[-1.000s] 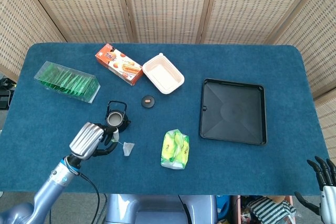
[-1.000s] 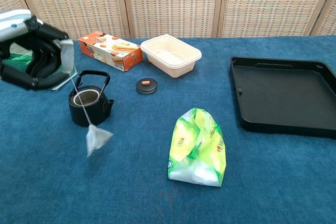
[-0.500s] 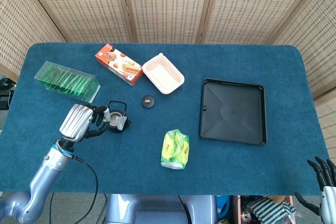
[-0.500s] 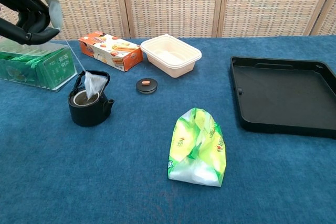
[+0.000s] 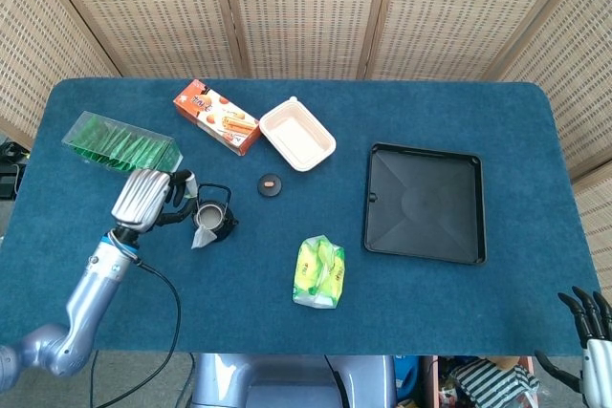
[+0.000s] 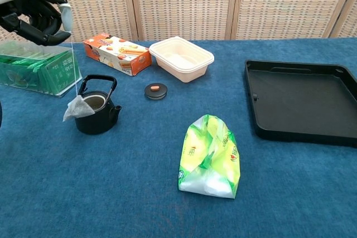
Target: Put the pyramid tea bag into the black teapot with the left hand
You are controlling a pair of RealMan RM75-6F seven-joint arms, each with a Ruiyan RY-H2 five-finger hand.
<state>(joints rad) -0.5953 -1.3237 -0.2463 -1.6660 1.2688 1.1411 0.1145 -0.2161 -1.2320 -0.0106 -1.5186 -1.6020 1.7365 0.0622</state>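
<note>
While my left hand (image 6: 33, 6) hangs raised above the counter (image 5: 287, 322), its fingers (image 6: 47, 25) pinching the paper tag and string, the pyramid tea bag (image 6: 78, 107) dangles at the near-left side of the black teapot (image 6: 98, 116), level with its rim and, as far as I can judge, not yet inside. To do this well I would let the swing die, shift the hand slightly right and away from me until the bag hangs over the open mouth, clear of the raised handle, then lower slowly before loosening the pinch. My right hand (image 5: 591, 332) waits at the counter's near right corner, fingers apart and holding nothing. Blue cloth covers the counter, and woven folding screens (image 5: 306, 7) stand behind it. The teapot's lid (image 5: 271, 183) lies to the right of the pot.
</note>
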